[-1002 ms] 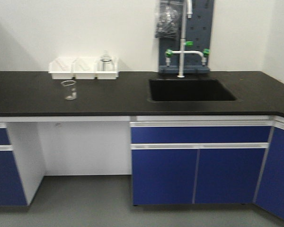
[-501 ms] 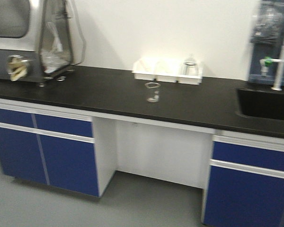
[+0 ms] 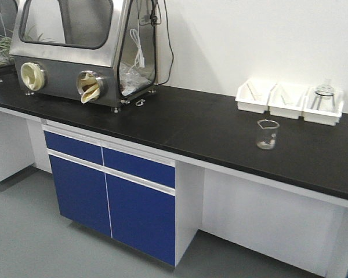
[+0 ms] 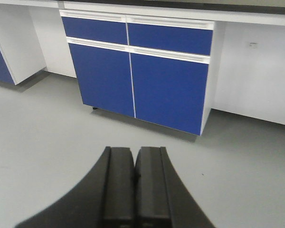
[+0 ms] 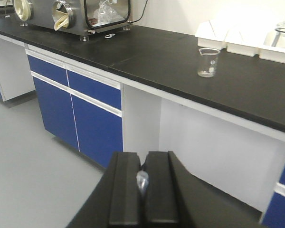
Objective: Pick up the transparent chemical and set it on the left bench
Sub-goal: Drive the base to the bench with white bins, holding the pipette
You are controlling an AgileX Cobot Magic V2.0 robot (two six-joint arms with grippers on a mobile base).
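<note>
A small clear glass beaker [image 3: 268, 134] with printed marks stands upright on the long black bench [image 3: 209, 124], in front of three white bins [image 3: 287, 99]. It also shows in the right wrist view [image 5: 208, 62], on the bench [image 5: 147, 52]. I see no pipette in it. My right gripper [image 5: 142, 156] is low in front of the bench, shut on a small clear, colourless piece [image 5: 142, 181] that looks like a dropper pipette end. My left gripper [image 4: 134, 151] is shut and empty, over the grey floor facing the blue cabinet doors [image 4: 133, 80].
A steel glove box [image 3: 84, 52] with two round ports stands at the bench's left end. Glassware [image 3: 323, 95] sits in the rightmost bin. Blue cabinets [image 3: 110, 185] sit under the bench, with a white knee recess [image 3: 267, 220] below the beaker.
The front view has swung left along the bench: the sink and tap left the frame, the glove box came in, and the beaker and bins shifted to the right.
</note>
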